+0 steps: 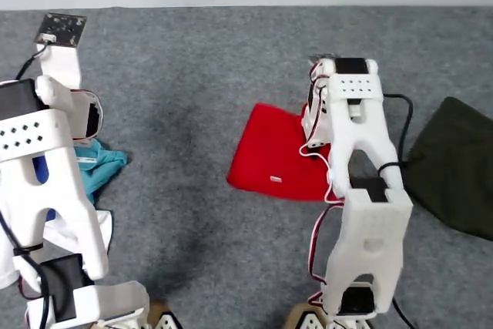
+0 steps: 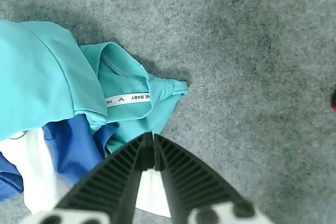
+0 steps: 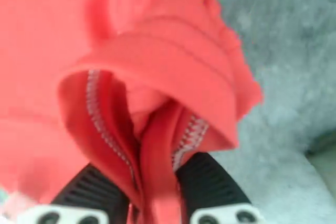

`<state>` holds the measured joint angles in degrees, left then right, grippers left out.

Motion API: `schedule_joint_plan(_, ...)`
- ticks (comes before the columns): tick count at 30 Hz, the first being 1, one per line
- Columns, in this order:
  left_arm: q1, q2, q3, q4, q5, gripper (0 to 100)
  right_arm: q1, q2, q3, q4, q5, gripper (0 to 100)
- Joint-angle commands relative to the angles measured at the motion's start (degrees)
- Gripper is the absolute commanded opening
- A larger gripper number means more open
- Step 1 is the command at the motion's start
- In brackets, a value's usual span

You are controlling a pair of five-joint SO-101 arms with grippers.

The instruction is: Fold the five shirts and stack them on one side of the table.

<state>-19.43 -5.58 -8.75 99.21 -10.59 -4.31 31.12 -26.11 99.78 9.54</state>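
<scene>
A red shirt (image 1: 273,152) lies partly folded on the grey table, left of the right arm. My right gripper (image 3: 152,182) is shut on a bunched fold of the red shirt (image 3: 157,66), its seam stitching pinched between the black fingers (image 3: 207,179). On the table's left side lies a heap of a teal shirt (image 2: 47,72), a blue shirt (image 2: 73,150) and a white shirt (image 2: 37,177). My left gripper (image 2: 153,139) hangs shut over the heap's edge, with nothing in it, by the teal collar (image 2: 128,85). A dark green shirt (image 1: 454,163) lies at the far right.
The teal shirt (image 1: 104,166) peeks out beside the left arm in the high view. Bare grey carpet-like table surface (image 1: 177,98) stretches between the two arms and toward the back. A small circuit board (image 1: 60,28) sits at the back left.
</scene>
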Motion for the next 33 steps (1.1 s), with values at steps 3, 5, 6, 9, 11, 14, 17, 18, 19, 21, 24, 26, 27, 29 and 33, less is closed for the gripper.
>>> schedule_joint_plan(3,-0.4,-2.3,-0.1,-0.5,-0.5,1,0.2,-12.6,2.7,3.2,9.2,0.9)
schedule_joint_plan(5,-0.4,-2.3,-0.1,-0.5,-0.5,1,0.0,-15.3,6.8,3.1,13.5,0.9)
schedule_joint_plan(6,-0.4,-2.3,-0.1,-0.5,-0.5,1,0.1,-15.9,8.6,3.0,15.8,0.9)
schedule_joint_plan(9,-0.4,-2.3,-0.1,-0.5,-0.5,1,2.8,-15.8,12.4,2.4,21.6,0.9)
schedule_joint_plan(11,-0.4,-2.3,-0.1,-0.5,-0.5,1,5.8,-14.2,12.8,-0.3,24.6,0.9)
schedule_joint_plan(14,-0.4,-2.0,-0.1,-0.5,-0.5,1,9.8,-10.2,11.1,-6.8,28.7,0.9)
schedule_joint_plan(17,-0.4,-1.8,-0.1,-0.5,-0.5,1,11.6,-4.4,5.8,-12.4,31.6,0.9)
schedule_joint_plan(18,-0.4,-1.8,-0.1,-0.5,-0.5,1,11.7,-2.1,3.3,-13.9,32.5,0.9)
schedule_joint_plan(19,-0.4,-1.8,-0.1,-0.5,-0.5,1,11.7,0.2,0.5,-15.3,33.4,0.9)
schedule_joint_plan(21,-0.4,-1.8,-0.1,-0.5,-0.5,1,11.5,5.4,-5.8,-18.2,34.6,0.9)
schedule_joint_plan(24,-0.4,-1.8,-0.1,-0.5,-0.5,1,10.6,13.1,-17.6,-21.4,34.5,0.9)
schedule_joint_plan(26,-0.4,-1.8,-0.1,-0.5,-0.5,1,10.2,17.9,-25.8,-22.1,34.5,0.9)
schedule_joint_plan(27,-0.4,-1.9,-0.1,-0.5,-0.5,1,9.9,20.2,-29.4,-22.1,34.5,0.9)
schedule_joint_plan(29,-0.4,-2.1,-0.1,-0.5,-0.5,1,9.5,24.5,-36.1,-21.8,34.5,1.2)
schedule_joint_plan(33,-0.4,-1.9,-0.1,-0.4,-0.6,1,9.5,30.4,-47.4,-15.4,32.2,9.5)
